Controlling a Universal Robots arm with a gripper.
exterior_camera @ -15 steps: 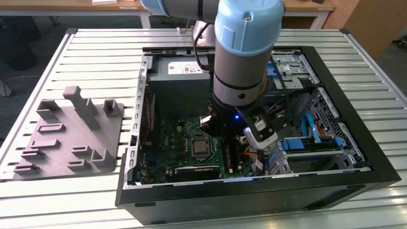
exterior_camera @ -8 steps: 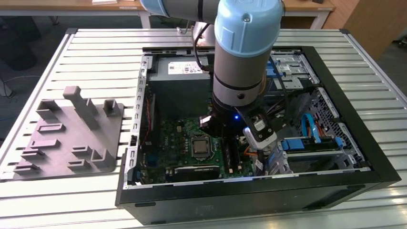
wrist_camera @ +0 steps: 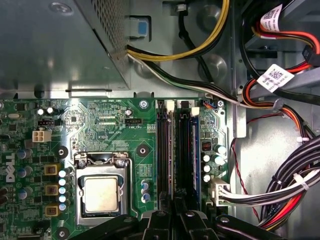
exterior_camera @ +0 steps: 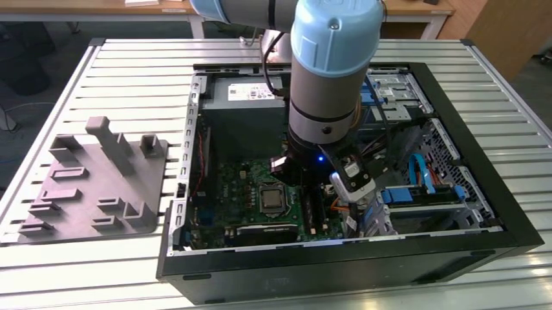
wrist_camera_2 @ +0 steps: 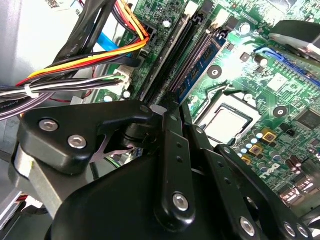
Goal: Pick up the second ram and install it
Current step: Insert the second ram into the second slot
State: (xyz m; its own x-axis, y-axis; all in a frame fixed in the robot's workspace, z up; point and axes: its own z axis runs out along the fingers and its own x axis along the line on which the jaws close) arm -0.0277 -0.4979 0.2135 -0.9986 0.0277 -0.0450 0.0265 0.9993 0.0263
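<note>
The slatted metal table carries an open computer case and, near the table's edge at the exterior view's left, a grey moulded fixture tray. The arm reaches down into the case, over the green motherboard, whose processor socket lies beside the memory slots. A grey power-supply box sits at the far end of the case, and bundled cables run along the board's edge next to the slots.

In both wrist views the gripper stands directly above the black memory slots. Its fingers are drawn close together, almost touching; whether anything thin lies between them cannot be told from these pictures.

The second ram, a dark blue stick, stands upright on edge in 1 of the slots, on the side of the slot bank nearer the socket; in the second wrist view its blue face runs away from the fingertips along the slot.

Judged from this arrangement, the pick-up is done and the stick is already in its slot. Whether it is pressed fully home, with the end latches closed, cannot be confirmed, so the final seating may be all that is left.
</note>
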